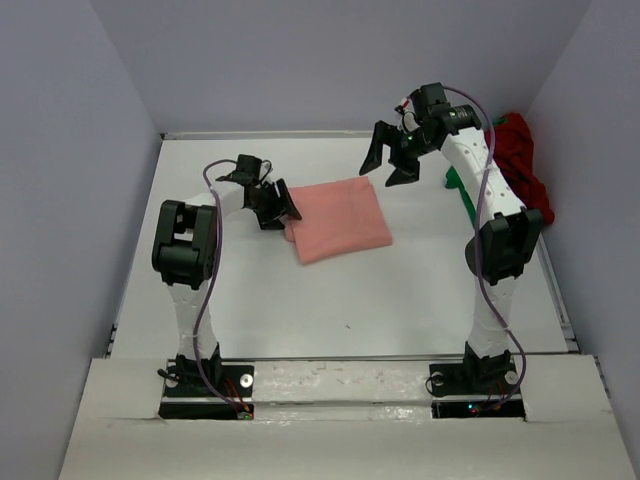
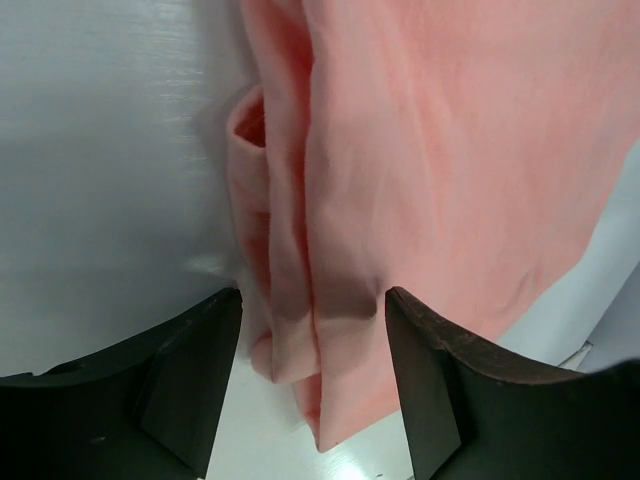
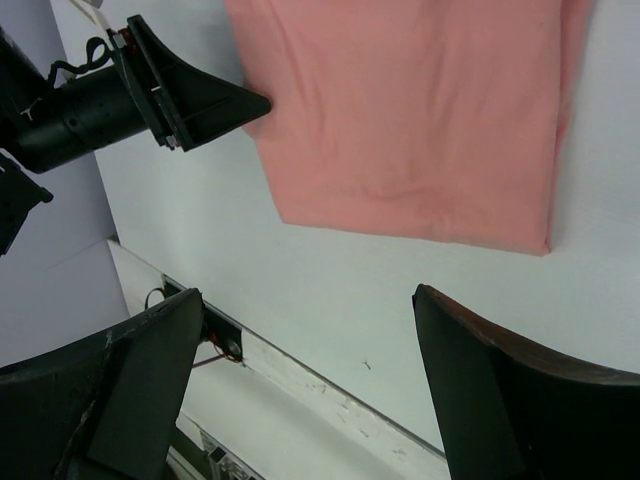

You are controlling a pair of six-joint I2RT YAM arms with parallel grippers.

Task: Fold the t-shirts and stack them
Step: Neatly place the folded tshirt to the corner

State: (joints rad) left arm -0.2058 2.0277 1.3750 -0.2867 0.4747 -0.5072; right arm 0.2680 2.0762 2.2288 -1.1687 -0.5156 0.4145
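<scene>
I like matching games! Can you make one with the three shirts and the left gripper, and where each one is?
1 pink shirt
2 dark red shirt
3 green shirt
4 left gripper

A bunched at the table's right edge
B open at a shirt's edge
C folded, mid-table
D peeking from behind the right arm

Pairs: 1-C, 2-A, 3-D, 4-B

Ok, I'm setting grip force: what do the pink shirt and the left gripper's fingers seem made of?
Pink shirt: soft matte cloth, likely knit cotton; it lies in limp folds and creases. Left gripper fingers: rigid matte black plastic, probably, with sharp moulded edges.
</scene>
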